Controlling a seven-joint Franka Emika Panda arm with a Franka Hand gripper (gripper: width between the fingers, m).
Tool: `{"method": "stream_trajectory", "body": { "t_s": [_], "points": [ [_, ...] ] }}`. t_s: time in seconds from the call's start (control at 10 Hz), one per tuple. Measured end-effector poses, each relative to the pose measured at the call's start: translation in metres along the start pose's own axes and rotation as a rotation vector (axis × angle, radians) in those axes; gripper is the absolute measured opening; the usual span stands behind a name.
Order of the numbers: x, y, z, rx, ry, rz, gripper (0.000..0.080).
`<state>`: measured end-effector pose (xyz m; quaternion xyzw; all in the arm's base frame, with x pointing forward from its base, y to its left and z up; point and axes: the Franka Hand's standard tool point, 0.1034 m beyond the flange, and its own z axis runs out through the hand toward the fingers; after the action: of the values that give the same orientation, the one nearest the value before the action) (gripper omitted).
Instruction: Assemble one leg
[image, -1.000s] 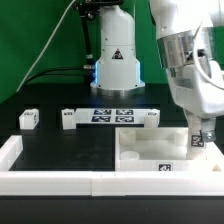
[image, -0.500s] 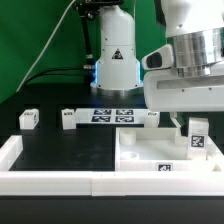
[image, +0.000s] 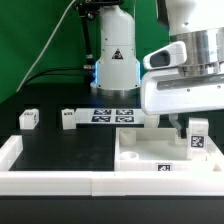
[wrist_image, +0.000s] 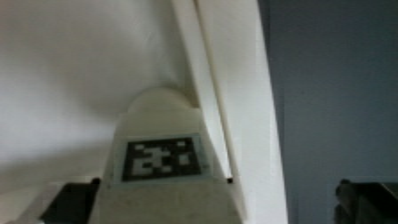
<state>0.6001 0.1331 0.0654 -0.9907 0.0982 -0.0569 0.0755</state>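
One leg (image: 197, 138), a small white post with a black-and-white tag, stands upright at the near right corner of the large white panel (image: 145, 153) on the exterior view's right. My gripper (image: 189, 128) hangs straight over it with the fingers astride it. In the wrist view the leg (wrist_image: 169, 175) lies between the fingers, against one dark finger (wrist_image: 73, 202). A gap shows between it and the other finger (wrist_image: 368, 202). The gripper (wrist_image: 217, 206) is open. Three more legs (image: 28, 118) (image: 68, 119) (image: 150, 117) lie on the table.
The marker board (image: 112, 114) lies behind the panel, in front of the robot base (image: 115, 60). A low white wall (image: 60, 183) runs along the near edge and up the exterior view's left side (image: 8, 150).
Since one second ago my wrist has turned about the upright leg, so the broad side of the hand now faces the exterior camera. The leg has stayed in place at the panel corner.
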Motion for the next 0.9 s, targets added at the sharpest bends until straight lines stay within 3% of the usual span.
{"method": "stream_trajectory", "body": {
  "t_s": [0.1,0.2,0.3,0.4,0.9],
  "points": [
    [0.000,0.000,0.000,0.000,0.000,0.001,0.0519],
    [0.001,0.003,0.000,-0.003,0.001,0.005,0.0519],
    [0.002,0.008,0.000,-0.008,0.002,0.010,0.0381],
    [0.003,0.012,0.000,-0.013,0.003,0.014,0.0294],
    [0.004,0.014,0.000,-0.010,0.007,0.056,0.0294]
  ]
}}
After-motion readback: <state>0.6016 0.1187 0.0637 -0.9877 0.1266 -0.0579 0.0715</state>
